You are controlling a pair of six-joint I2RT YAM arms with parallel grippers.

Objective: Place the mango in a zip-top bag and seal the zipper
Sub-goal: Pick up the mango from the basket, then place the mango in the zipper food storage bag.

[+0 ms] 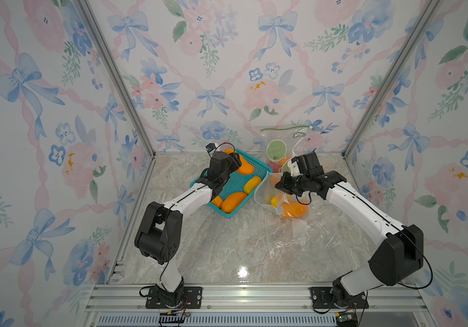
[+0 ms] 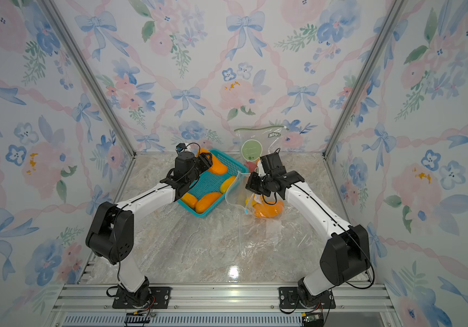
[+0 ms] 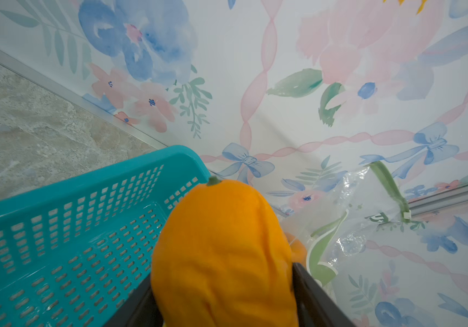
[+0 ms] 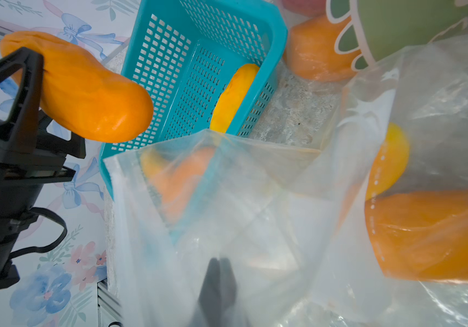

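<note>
**Top views:** A marble-look table [image 1: 227, 243] sits inside walls [image 1: 227, 56] papered with blue bows and pink flowers, with aluminium posts at the corners. A teal basket [image 1: 237, 181] of loose mangoes [image 1: 233, 202] sits mid-table. The left gripper [image 1: 235, 162] grasps a mango [image 1: 245, 167] above the basket's far end. The right gripper [image 1: 279, 185], clenched, pinches the rim of a clear bag [image 1: 292, 229] just beside the basket, holding its mouth up; fruit [image 1: 293, 211] lies inside. A second bag [image 2: 258, 141] leans on the back wall. Its band reads "NIU" [image 2: 274, 135]; the round green label's print is too small to read.

**Left wrist:** The mango [image 3: 221, 254] fills the gap between the dark fingers [image 3: 312, 288], over a basket corner.

**Right wrist:** The closed fingertips [image 4: 217, 280] show blurred behind the bag's film, which hides part of the basket. The held mango hangs apart from the bag's mouth.
</note>
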